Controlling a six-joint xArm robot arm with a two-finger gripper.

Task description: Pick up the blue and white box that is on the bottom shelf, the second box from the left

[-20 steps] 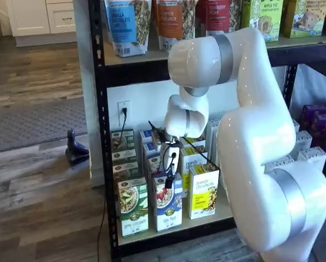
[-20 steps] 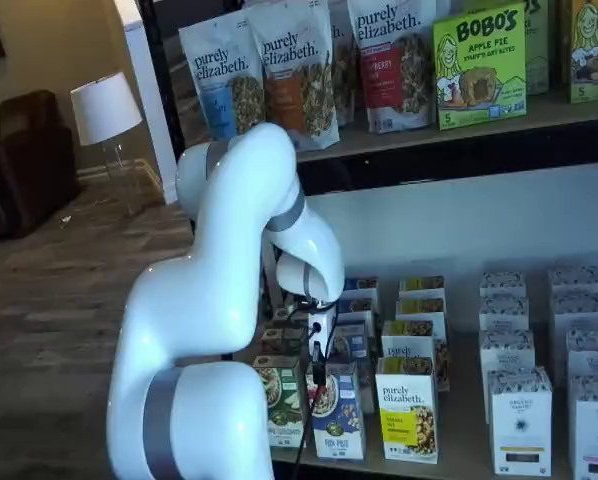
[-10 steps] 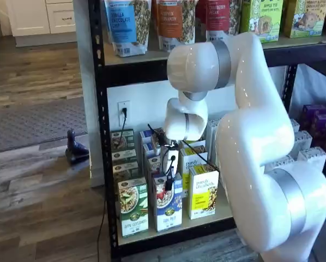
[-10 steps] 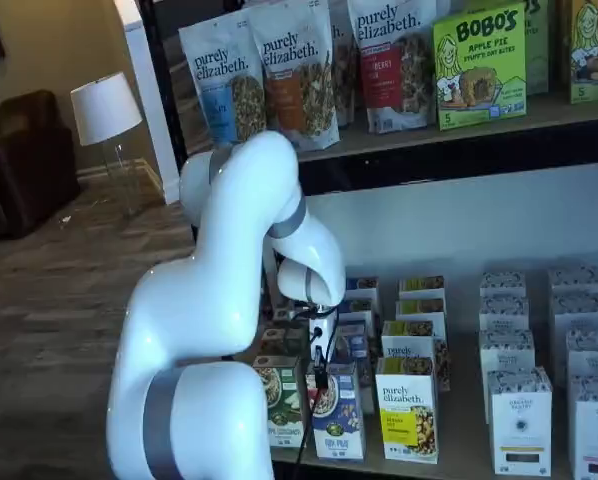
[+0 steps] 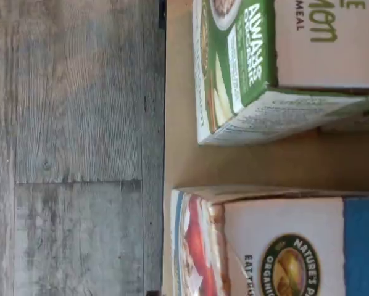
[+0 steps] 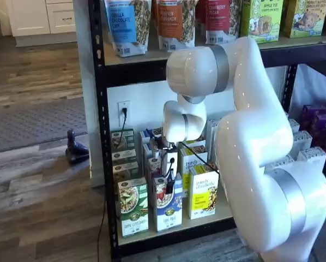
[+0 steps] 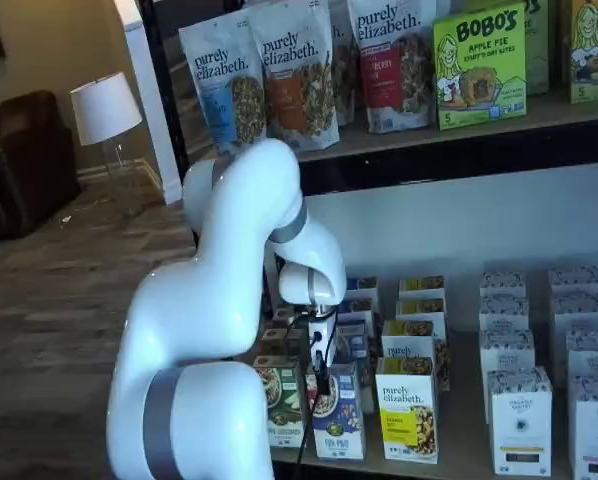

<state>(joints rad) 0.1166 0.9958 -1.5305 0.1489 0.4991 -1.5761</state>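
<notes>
The blue and white box (image 6: 167, 206) stands upright at the front of the bottom shelf (image 6: 220, 210), between a green-and-white box (image 6: 133, 208) and a yellow-and-white box (image 6: 203, 191). In both shelf views my gripper (image 6: 169, 183) hangs straight above that box's top edge. Only dark fingers with a cable beside them show, and no gap can be made out. It also shows in a shelf view (image 7: 322, 372) over the box (image 7: 337, 418). The wrist view shows the blue and white box (image 5: 265, 246) and the green-and-white box (image 5: 246, 68) close up on the tan board (image 5: 178, 160).
More boxes of the same kinds stand in rows behind the front ones (image 6: 152, 147). White boxes (image 7: 519, 415) fill the shelf to the right. Granola bags (image 6: 125, 24) stand on the shelf above. The black rack post (image 6: 100, 131) is to the left. Wood floor (image 5: 73, 148) lies past the shelf's edge.
The arm has shifted slightly and the gripper has come down a little, closer to the top of the front blue and white box. The boxes have not moved.
</notes>
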